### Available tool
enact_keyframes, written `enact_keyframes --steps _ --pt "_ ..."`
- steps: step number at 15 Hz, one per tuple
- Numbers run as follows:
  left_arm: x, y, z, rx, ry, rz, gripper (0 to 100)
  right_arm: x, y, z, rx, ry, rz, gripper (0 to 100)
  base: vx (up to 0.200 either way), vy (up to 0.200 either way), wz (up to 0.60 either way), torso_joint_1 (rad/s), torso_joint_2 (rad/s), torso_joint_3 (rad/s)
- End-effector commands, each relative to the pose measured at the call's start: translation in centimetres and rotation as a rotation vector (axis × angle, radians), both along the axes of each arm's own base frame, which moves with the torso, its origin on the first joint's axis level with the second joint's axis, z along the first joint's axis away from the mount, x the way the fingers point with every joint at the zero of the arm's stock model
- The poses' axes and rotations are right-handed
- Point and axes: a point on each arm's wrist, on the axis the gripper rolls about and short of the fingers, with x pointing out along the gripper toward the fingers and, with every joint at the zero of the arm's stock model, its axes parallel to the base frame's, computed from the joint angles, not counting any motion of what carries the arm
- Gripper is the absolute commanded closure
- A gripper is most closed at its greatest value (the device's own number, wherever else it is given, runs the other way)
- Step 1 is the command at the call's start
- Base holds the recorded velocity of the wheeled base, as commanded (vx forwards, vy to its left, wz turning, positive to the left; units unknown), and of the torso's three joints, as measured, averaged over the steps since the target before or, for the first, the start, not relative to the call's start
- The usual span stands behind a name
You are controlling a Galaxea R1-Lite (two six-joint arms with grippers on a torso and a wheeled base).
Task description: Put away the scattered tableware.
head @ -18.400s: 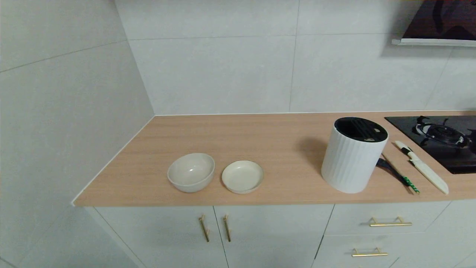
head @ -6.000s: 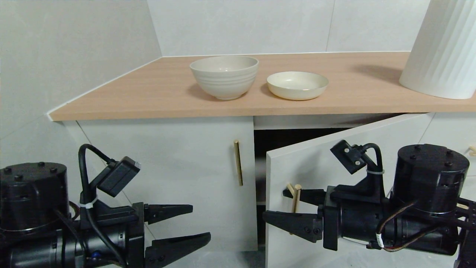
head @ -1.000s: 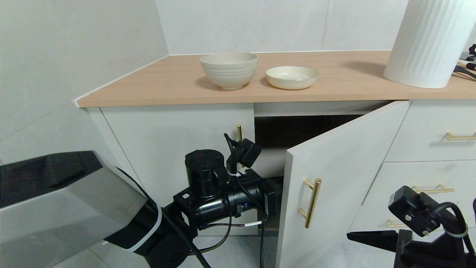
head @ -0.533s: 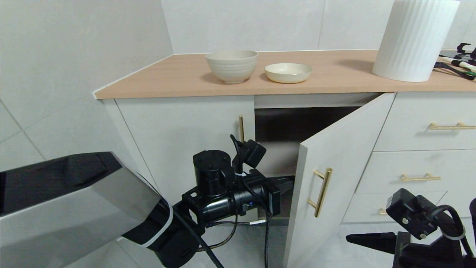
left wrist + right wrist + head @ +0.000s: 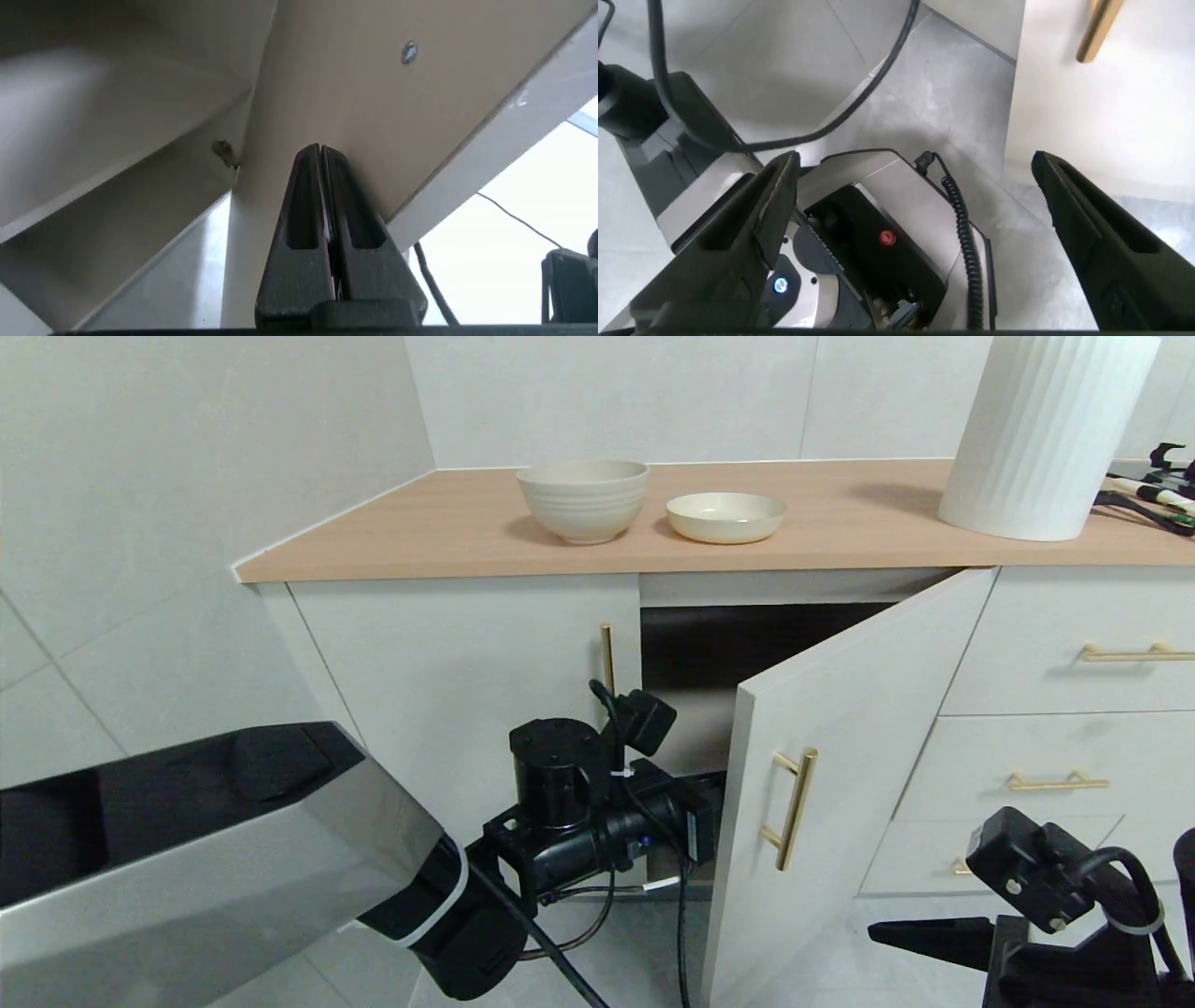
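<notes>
- The left end effector [image 5: 320, 155] has its fingers pressed together with nothing between them. It sits low in the gap of the open cabinet, tucked behind the free edge of the cabinet door [image 5: 840, 737].
- In the left wrist view its tip lies at the door's inner face; whether it touches cannot be told.
- The gold handle [image 5: 792, 807] is on the door's outer face, just to the right of that end effector.
- The bowl [image 5: 583, 499] and the shallow dish [image 5: 725, 515] stand side by side on the surface [image 5: 439, 539], well above the left end effector and apart from each other.
- A white ribbed container [image 5: 1041, 429] stands on the same surface, far up and to the right.
- The right end effector [image 5: 915, 159] has its fingers spread wide and holds nothing. It is low over the floor [image 5: 831, 84], right of the door and below its handle.
</notes>
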Motion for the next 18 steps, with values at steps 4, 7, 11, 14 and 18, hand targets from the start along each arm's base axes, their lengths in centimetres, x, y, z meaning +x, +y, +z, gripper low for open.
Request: enact_keyframes --steps 4,7,11,14,18 --pt "-0.2 -0.7 -0.5 0.004 0.006 -0.016 100 -0.1 -0.1 0.1 0.006 -0.004 0.001 0 0.0 0.0 0.0 0.0 0.0 0.0" --pt "-0.6 -2.1 -0.9 0.006 0.008 -0.053 100 -0.4 -0.1 0.3 0.017 -0.011 0.016 0 0.0 0.0 0.0 0.0 0.0 0.0" --pt "-4.2 -6.6 -1.8 0.002 0.003 -0.201 100 -3.4 -1.7 1.7 0.157 -0.03 0.261 0 0.0 0.0 0.0 0.0 0.0 0.0" --pt "-8.7 -8.0 -0.7 -0.012 0.009 -0.442 100 -4.8 -3.1 2.2 0.232 -0.07 0.441 0 0.0 0.0 0.0 0.0 0.0 0.0" --pt "-7.3 -6.7 -1.3 0.002 0.018 -0.398 100 -4.8 -3.1 2.3 0.226 -0.093 0.443 0 0.0 0.0 0.0 0.0 0.0 0.0"
